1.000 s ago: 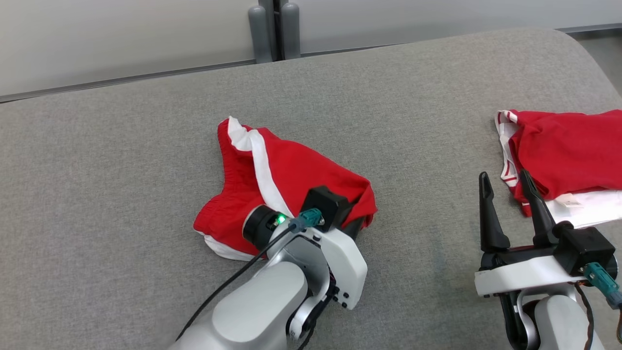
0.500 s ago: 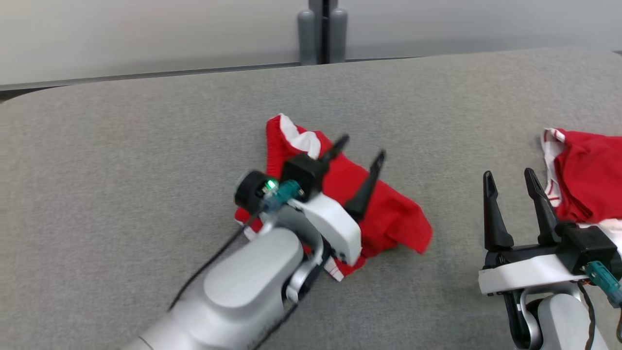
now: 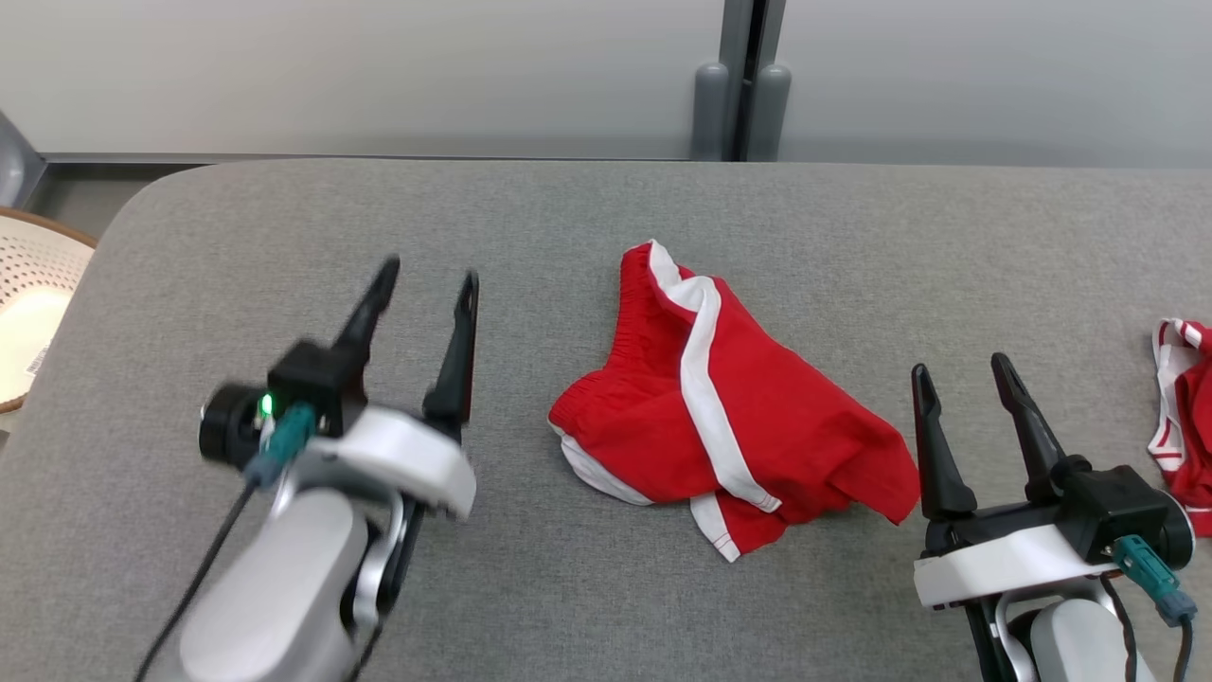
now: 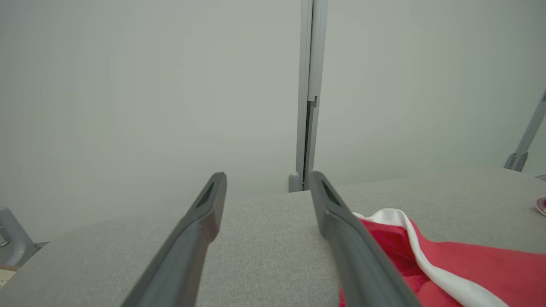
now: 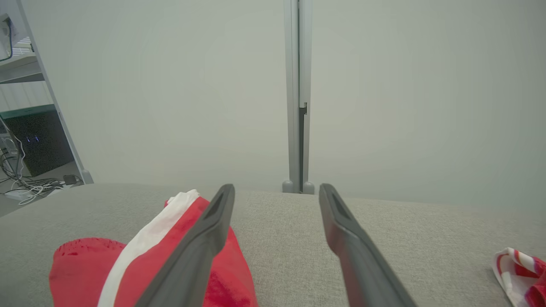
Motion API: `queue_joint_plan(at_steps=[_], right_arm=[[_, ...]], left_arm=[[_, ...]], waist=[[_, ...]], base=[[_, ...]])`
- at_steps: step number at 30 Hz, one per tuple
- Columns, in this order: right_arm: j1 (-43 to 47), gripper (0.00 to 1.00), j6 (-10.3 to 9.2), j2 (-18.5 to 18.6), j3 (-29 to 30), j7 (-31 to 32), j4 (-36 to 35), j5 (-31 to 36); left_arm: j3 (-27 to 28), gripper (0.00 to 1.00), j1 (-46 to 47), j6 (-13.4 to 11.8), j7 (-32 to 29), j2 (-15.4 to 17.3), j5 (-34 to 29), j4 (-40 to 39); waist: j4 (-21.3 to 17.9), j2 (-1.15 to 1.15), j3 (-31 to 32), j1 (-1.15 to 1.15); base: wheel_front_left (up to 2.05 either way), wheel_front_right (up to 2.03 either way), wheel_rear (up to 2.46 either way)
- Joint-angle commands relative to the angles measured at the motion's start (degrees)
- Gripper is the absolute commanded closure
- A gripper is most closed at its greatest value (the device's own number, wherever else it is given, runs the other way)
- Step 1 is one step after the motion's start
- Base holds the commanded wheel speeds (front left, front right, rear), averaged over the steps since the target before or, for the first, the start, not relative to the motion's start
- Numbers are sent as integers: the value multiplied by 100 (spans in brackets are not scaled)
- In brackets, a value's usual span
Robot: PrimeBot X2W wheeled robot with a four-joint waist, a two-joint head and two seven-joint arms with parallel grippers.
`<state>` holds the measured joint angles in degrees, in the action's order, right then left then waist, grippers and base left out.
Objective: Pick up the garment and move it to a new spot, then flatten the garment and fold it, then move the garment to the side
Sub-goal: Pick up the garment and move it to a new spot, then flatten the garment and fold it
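Red garment (image 3: 720,398) crumpled between splayed, empty left gripper (image 3: 428,276) and right gripper (image 3: 957,366); basket (image 3: 33,275) from head view, shelving (image 5: 21,70) from right wrist.

No legible text, brand, number or sign on anything in view. Small white tag (image 3: 38,360) on the pale perforated basket (image 3: 28,275), well left of the left tool (image 3: 428,273): print too small to read.

Left tool (image 3: 428,277) blurred; right-edge cloth (image 3: 1188,426) cropped
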<state>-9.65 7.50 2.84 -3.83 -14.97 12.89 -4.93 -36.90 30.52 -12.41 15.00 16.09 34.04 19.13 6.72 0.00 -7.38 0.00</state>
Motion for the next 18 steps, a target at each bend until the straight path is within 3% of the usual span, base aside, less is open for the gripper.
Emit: queue_joint_plan(at_steps=[1, 8, 14, 18], right_arm=[[68, 0, -3, 13, -1, -30, 4, 24], [162, 0, -3, 14, -59, -29, 2, 64], [148, 0, -3, 62, -222, -29, -58, 103], [367, 0, -3, 149, -748, -30, -21, 78]], left_arm=[[100, 0, -307, 70, 20, 1, -114, -76], [1061, 0, -1508, 388, 23, -382, -611, -434], [1509, 0, -1737, 765, 24, -695, -1056, -329], [1783, 0, -1813, 945, 23, -857, -1260, -246]], waist=[[61, 0, 45, 0], [199, 0, 86, 0], [216, 0, 105, 0], [178, 0, 124, 0]], base=[[0, 0, 0], [0, 0, 0], [0, 0, 0], [0, 0, 0]])
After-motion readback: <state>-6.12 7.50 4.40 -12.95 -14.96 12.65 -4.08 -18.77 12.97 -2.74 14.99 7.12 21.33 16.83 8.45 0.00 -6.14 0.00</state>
